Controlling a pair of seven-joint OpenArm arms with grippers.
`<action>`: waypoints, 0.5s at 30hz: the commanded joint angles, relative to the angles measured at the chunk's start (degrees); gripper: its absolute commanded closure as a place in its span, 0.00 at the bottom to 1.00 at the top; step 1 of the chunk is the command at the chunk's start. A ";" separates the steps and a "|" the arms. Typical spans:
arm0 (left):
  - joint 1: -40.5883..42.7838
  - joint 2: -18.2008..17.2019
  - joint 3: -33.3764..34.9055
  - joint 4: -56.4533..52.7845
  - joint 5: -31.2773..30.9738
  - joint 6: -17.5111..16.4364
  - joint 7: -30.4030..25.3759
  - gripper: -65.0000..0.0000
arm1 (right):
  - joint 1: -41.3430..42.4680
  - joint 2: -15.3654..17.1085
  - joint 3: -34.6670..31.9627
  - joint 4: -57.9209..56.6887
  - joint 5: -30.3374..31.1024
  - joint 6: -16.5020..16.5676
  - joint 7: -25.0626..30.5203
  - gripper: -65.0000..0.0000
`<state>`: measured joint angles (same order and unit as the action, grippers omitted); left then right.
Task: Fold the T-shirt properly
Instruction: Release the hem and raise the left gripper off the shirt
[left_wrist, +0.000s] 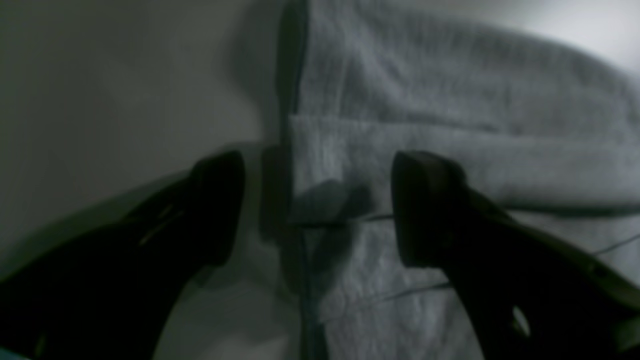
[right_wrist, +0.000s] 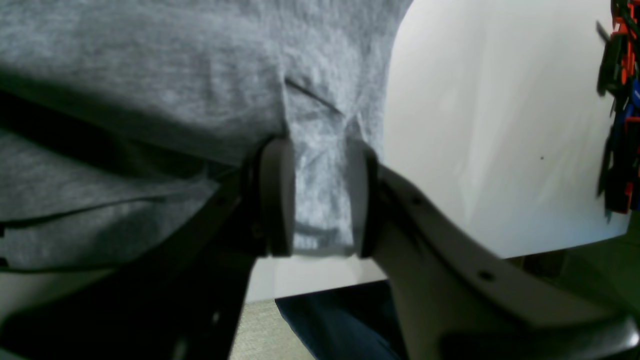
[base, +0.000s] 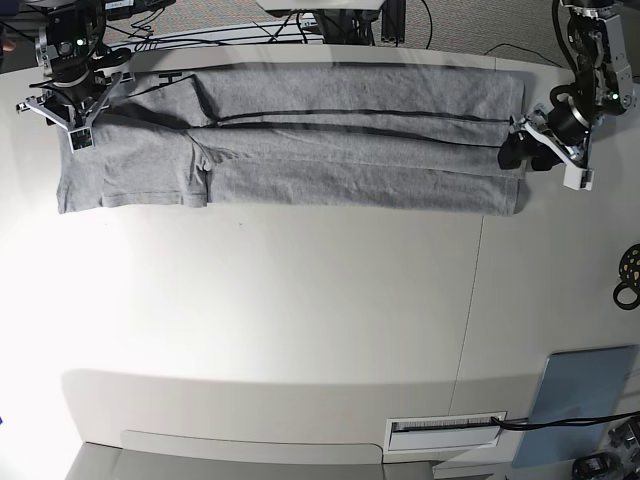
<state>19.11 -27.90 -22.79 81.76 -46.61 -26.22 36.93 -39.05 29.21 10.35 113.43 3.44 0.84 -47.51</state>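
T-shirt lies stretched sideways across the far half of the table, already folded lengthwise: long edges turned in, parallel creases running end to end, so it is now a long narrow band, mostly plain, a small black mark showing near the far edge at the base view's left. One sleeve end pokes out lower at the base view's left. Left gripper sits at the band's end on that view's right, jaws spread wide and empty; one finger is over the cloth just inside the folded edge, the other over bare table, nothing pinched. Right gripper is at the opposite end, jaws part-way apart with a strip of shirt fabric between the pads; cloth fills the gap, but I can't tell for sure whether it is gripped or just lying there. My read: lengthwise folds are done, crosswise folds are left, bringing one end over toward the other, probably twice, to get a compact rectangle. Band edges look a bit uneven near the sleeve end, may need squaring.
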 joint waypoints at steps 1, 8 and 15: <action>0.24 -0.70 -0.02 -0.94 0.33 0.15 2.49 0.29 | -0.15 0.79 0.63 0.90 -0.44 -0.68 0.98 0.72; 0.28 -0.66 -0.02 -5.49 -8.68 -6.32 8.11 0.37 | -0.13 0.79 0.63 0.90 -0.44 -0.68 1.01 0.72; 0.22 1.29 0.00 -5.79 -11.10 -8.33 9.94 0.39 | -0.13 0.81 0.63 0.90 -0.44 -0.68 1.01 0.72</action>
<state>18.70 -26.33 -23.05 76.07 -60.53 -35.68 43.48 -39.05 29.21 10.35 113.43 3.46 0.84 -47.51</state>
